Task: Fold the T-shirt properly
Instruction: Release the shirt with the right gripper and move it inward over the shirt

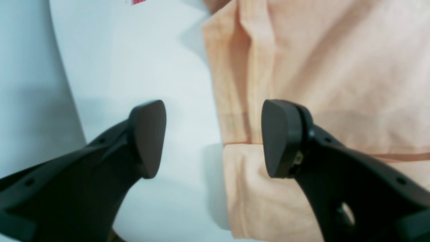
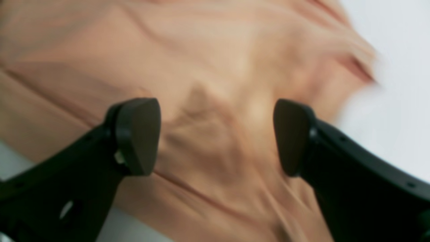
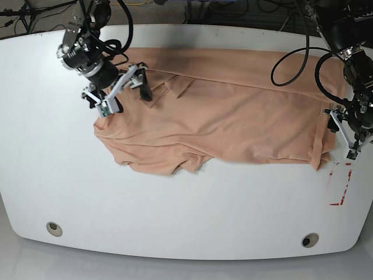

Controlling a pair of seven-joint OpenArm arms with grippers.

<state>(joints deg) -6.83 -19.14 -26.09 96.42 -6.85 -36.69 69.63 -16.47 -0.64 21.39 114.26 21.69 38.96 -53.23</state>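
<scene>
The left end effector [image 1: 213, 138] is hanging spread and empty over the hem edge of the T-shirt [image 1: 322, 84]; its wrist view is showing that doubled hem against the white desk [image 1: 134, 50]. The right end effector [image 2: 216, 136], also spread wide, is hovering above blurred wrinkles. The base view alone is showing the T-shirt [image 3: 221, 125] lying across the desk's [image 3: 175, 210] far half, sleeve details staying hard to read.
</scene>
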